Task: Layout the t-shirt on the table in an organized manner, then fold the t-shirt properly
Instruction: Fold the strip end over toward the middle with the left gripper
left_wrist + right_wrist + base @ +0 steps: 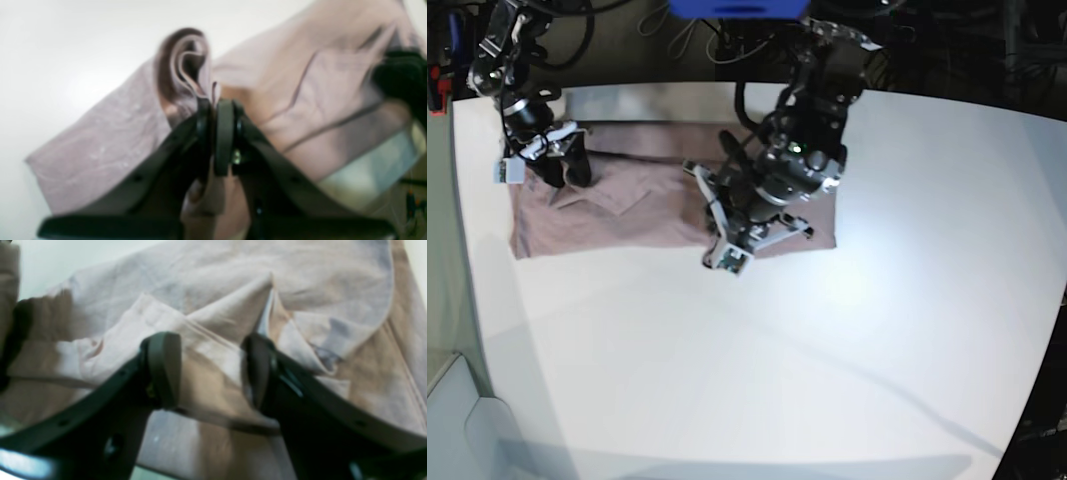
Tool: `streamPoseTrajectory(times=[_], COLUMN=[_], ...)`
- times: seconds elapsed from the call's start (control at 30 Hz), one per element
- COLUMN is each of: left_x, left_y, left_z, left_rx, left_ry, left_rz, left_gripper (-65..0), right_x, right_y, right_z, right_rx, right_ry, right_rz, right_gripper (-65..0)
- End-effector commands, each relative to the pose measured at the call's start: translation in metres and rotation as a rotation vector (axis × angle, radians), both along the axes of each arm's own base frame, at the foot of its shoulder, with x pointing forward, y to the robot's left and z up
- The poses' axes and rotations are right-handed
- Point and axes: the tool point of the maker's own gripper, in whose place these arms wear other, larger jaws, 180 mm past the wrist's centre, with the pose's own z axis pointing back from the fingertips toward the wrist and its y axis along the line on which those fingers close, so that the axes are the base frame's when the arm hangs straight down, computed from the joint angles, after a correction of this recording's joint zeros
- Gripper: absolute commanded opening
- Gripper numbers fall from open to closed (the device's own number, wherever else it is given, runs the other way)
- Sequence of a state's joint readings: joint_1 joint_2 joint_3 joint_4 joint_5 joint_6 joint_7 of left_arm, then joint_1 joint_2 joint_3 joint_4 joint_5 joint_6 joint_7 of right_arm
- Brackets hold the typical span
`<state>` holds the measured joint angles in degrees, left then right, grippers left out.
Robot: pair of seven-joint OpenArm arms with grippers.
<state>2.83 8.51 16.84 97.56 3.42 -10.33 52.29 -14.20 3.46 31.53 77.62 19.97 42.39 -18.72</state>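
The mauve t-shirt (637, 205) lies as a long folded band on the far left part of the white table (827, 350). My left gripper (215, 113) is shut on a raised fold of the t-shirt (300, 90) near its right end; in the base view it (727, 205) sits over the shirt's right half. My right gripper (210, 370) is open, its fingers (163, 370) standing on either side of a ridge of the t-shirt (217, 290). In the base view it (567, 168) is at the shirt's upper left corner.
The table's curved left edge (467, 260) runs close to the shirt's left end. Dark cables and equipment (947, 40) lie beyond the far edge, with a blue object (737, 8) at the top. White tabletop spreads in front and to the right.
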Motion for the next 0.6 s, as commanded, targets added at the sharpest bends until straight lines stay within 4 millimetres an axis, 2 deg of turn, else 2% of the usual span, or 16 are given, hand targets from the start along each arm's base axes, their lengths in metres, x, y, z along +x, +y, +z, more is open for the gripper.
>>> streamPoseTrajectory(times=[0.0,0.1,0.27,0.57], left_x=[0.005,-0.004,-0.002,-0.002], left_y=[-0.011,-0.026,-0.022,-0.022], left_z=[0.010,-0.004,-0.025,-0.026], left_rx=[-0.032,-0.031,-0.002,-0.001], left_ry=[-0.035,-0.001,0.052,0.056], left_rz=[-0.001,-0.010,0.035,0.040], left_gripper=[-64.9,-64.9,-64.6,-64.4], right_x=[-0.024,-0.025,-0.024,-0.025], right_y=[-0.006,-0.007,-0.011,-0.011], right_z=[-0.027,-0.027,-0.026,-0.026], right_rx=[-0.065,-0.067,-0.078,-0.078], right_ry=[0.160,0.161,0.160,0.161], right_rz=[0.015,0.016,0.018,0.018], right_gripper=[-32.6,-32.6,-32.6,-32.6])
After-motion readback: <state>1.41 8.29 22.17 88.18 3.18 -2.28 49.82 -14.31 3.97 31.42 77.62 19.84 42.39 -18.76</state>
